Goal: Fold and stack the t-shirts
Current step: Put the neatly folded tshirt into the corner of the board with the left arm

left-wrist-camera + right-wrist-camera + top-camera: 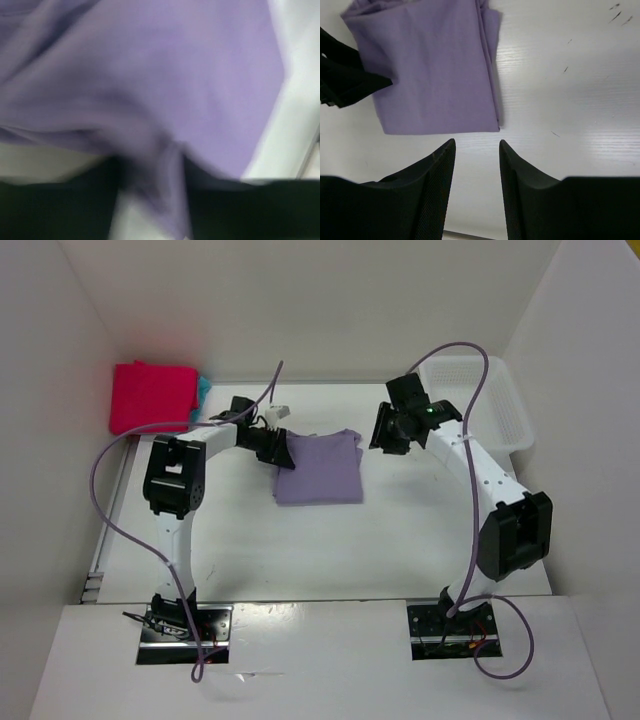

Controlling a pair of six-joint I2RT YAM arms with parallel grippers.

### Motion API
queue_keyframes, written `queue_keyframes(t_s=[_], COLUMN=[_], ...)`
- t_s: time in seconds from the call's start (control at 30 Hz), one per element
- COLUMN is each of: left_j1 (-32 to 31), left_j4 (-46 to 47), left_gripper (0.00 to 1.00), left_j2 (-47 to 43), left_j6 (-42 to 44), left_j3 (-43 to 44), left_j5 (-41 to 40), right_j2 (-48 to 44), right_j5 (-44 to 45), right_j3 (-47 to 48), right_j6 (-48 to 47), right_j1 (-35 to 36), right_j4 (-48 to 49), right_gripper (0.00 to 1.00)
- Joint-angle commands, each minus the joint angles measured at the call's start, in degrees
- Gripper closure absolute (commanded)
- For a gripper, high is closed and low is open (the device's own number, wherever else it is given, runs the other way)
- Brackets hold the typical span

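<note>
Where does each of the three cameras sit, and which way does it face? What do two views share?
Top external: above and behind the bases, looking down on the table; both arms show.
Left wrist: on the left arm, close to the lavender shirt; its dark fingers show, blurred.
Right wrist: on the right arm, facing down at the table; its own fingers show.
Shared: the lavender shirt appears in all three.

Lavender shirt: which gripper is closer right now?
Left. The left gripper is at the lavender shirt's left edge, cloth between its fingers. The right gripper hangs open off the shirt's right side, clear of it.
</note>
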Motion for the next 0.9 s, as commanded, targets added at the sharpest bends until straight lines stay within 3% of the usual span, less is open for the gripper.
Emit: queue_keyframes(t_s=[0.0, 0.03, 0.1, 0.3, 0.4, 0.57, 0.67, 0.87], left_j1=[-0.7, -0.09, 0.43, 2.1, 2.72, 2.72, 4.04, 4.57], left_j4=[-5.02, -5.02, -5.54, -9.23, -10.56, -6.53, -3.62, 0.69], left_gripper=[0.75, 0.86, 1.0, 1.0, 1.0, 1.0, 1.0, 1.0], left_j2=[7.25, 8.03, 8.74, 6.38, 1.29, -5.41, -5.41, -1.9], left_j6=[-2.26, -2.27, -2.27, 2.21, 8.53, 21.61, 26.28, 32.26], left_j3=[-1.14, -0.62, 0.0, 5.27, 8.34, 10.28, 12.91, 18.71], left_j5=[0.79, 1.31, 1.32, -0.25, -11.04, -39.47, -49.79, -61.5], right_j2=[-2.84, -2.84, -2.84, -2.84, -2.32, -0.47, 0.24, 1.38], right_j5=[3.93, 3.93, 4.46, 5.59, 6.21, 7.35, 7.88, 8.41], right_j3=[3.86, 4.56, 4.57, 5.71, 6.24, 8.17, 9.58, 10.2], right_j6=[0.72, 0.72, 0.2, -0.33, -0.94, -2.08, -2.61, -2.61], right_j1=[-0.16, -0.16, -0.16, -0.16, -0.69, -0.69, -0.69, -0.69], right_j4=[-2.21, -2.99, -3.53, -4.06, -4.58, -5.19, -5.2, -5.2], right_gripper=[0.54, 0.54, 0.54, 0.54, 0.54, 0.54, 0.54, 0.54])
